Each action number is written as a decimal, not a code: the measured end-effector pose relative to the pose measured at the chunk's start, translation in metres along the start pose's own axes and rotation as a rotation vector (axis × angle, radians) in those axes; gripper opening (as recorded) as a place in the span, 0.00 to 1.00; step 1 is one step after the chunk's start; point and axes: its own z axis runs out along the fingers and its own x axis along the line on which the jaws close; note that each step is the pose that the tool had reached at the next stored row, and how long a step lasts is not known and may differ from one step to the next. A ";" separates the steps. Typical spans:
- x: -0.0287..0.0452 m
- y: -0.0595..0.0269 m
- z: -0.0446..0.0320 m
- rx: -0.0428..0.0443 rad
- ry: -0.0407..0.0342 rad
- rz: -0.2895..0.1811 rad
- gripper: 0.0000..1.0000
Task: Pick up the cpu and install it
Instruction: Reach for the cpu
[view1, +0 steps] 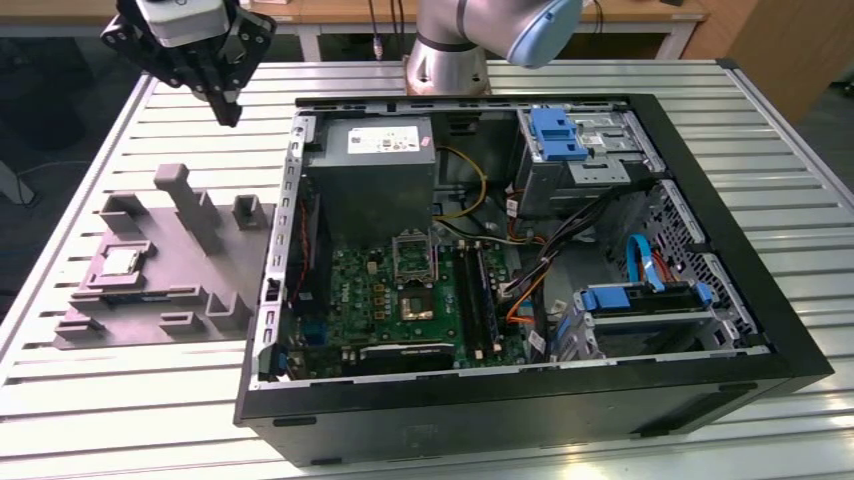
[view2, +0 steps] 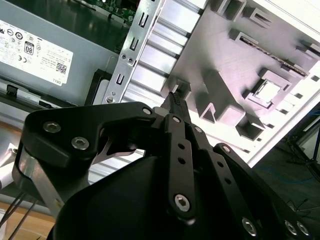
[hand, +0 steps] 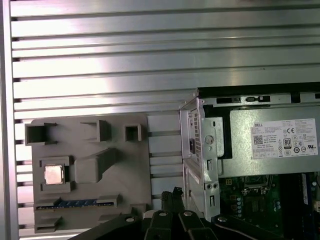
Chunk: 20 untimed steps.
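Now cpu (hand: 53, 174) in grey tray (hand: 125, 170) pocket w/ gripper (hand: 175, 192) apart.

Exterior view: diffuse overhead light, soft short shadows, pale streaks on the ribbed metal desk (view1: 80, 400), and a dim interior to the computer case (view1: 534, 410). First wrist view: a pinkish-white glare band crosses the desk slats, and the cpu (hand: 53, 174) top is washed pale. Second wrist view: the grey holder plate (view2: 220, 50) takes a violet cast, and the black gripper (view2: 175, 98) is a dark mass with small screw highlights.
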 end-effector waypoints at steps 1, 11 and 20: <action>0.0001 0.0000 0.0000 -0.0001 0.0000 0.000 0.11; 0.0020 -0.0001 0.0000 0.0000 0.0000 0.000 0.11; 0.0044 -0.0003 -0.0001 0.0000 0.0000 0.000 0.11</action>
